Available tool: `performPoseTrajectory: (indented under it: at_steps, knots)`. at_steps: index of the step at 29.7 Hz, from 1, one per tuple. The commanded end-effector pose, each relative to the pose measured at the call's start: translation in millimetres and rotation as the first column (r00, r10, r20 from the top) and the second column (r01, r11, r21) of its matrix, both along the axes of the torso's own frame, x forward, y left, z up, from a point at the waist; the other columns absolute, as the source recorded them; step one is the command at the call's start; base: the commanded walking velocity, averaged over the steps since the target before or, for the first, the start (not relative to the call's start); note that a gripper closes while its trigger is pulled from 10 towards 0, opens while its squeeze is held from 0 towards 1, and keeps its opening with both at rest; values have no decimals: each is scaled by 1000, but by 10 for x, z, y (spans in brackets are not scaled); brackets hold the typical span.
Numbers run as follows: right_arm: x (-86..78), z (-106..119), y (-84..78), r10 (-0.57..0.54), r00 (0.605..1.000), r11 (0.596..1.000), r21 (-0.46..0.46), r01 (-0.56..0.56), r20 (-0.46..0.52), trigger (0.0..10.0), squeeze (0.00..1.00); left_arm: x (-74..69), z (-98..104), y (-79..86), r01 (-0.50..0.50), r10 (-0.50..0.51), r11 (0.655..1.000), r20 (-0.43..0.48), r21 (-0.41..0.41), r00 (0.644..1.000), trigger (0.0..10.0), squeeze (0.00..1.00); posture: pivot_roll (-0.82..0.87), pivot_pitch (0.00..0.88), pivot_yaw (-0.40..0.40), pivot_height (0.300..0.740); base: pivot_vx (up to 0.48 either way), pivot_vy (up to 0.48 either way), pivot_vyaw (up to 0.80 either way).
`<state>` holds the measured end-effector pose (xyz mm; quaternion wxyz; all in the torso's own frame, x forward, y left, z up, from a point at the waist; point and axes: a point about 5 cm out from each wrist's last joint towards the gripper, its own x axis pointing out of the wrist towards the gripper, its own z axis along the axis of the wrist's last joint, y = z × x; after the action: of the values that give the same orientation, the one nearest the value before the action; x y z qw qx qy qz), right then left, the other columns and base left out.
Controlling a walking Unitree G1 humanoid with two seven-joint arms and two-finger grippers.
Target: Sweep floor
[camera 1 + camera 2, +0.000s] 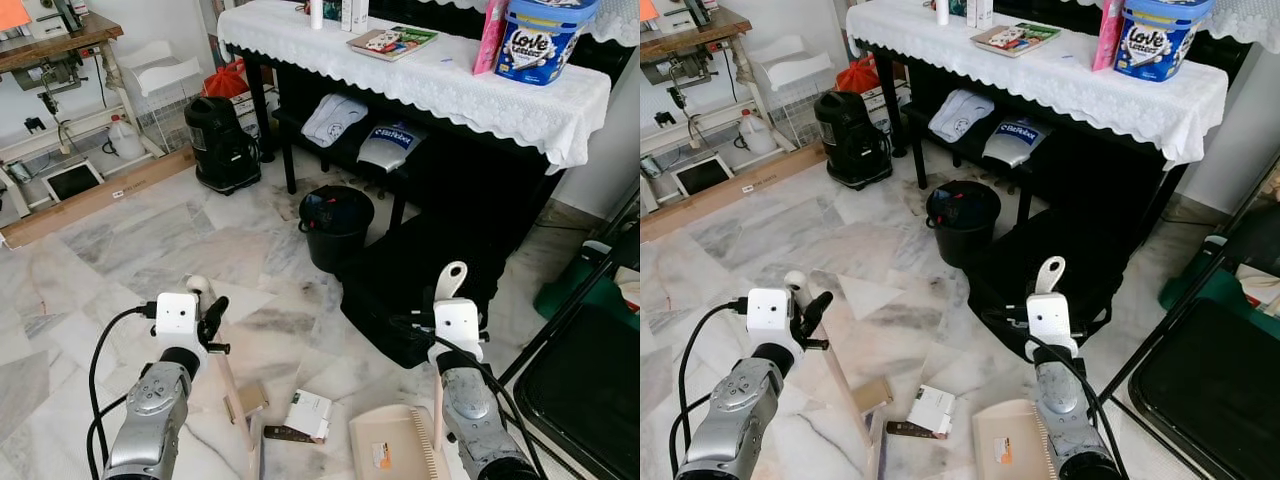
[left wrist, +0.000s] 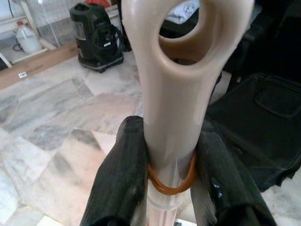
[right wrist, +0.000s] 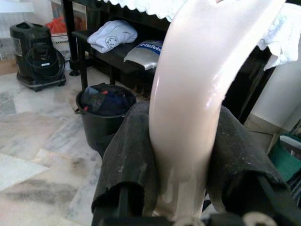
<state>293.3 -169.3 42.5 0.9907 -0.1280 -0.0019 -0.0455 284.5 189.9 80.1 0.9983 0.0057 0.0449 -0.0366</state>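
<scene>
My left gripper point(image 1: 212, 312) is shut on a beige broom handle point(image 1: 233, 392) that slants down to the floor in front of me. In the left wrist view its black fingers point(image 2: 123, 175) clamp the handle point(image 2: 175, 101) just above an orange rubber band. My right gripper point(image 3: 183, 155) is shut on the cream dustpan handle point(image 1: 452, 281). The dustpan point(image 1: 392, 445) rests on the marble floor below it. Litter lies between the two tools: a brown cardboard piece point(image 1: 247, 400), a white box point(image 1: 309, 413) and a dark flat scrap point(image 1: 290, 434).
A black bucket point(image 1: 335, 225) stands ahead, beside a black bag point(image 1: 400, 290) lying on the floor. Behind them is a dark table with a white lace cloth point(image 1: 440, 85). A black vacuum point(image 1: 220, 145) stands far left. A black folding chair point(image 1: 585, 385) is close on the right.
</scene>
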Motion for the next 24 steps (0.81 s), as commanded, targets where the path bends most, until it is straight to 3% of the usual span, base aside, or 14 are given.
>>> performPoseTrajectory:
  at_steps: [1,19,24]
  knots:
    - [27,43,11,1,1000,1000,-8,-1,31,10000,0,55,109,-16,17,-18,999,54,27,998,10000,0,100,67,83,740,0,0,0]
    - [145,157,-22,-48,994,998,-31,51,93,10000,0,26,162,13,16,-20,999,84,50,996,10000,0,125,94,94,740,0,0,0]
    - [167,114,31,-16,999,1000,-21,17,52,10000,0,19,172,21,17,-22,998,88,57,996,10000,0,126,106,98,740,0,0,0]
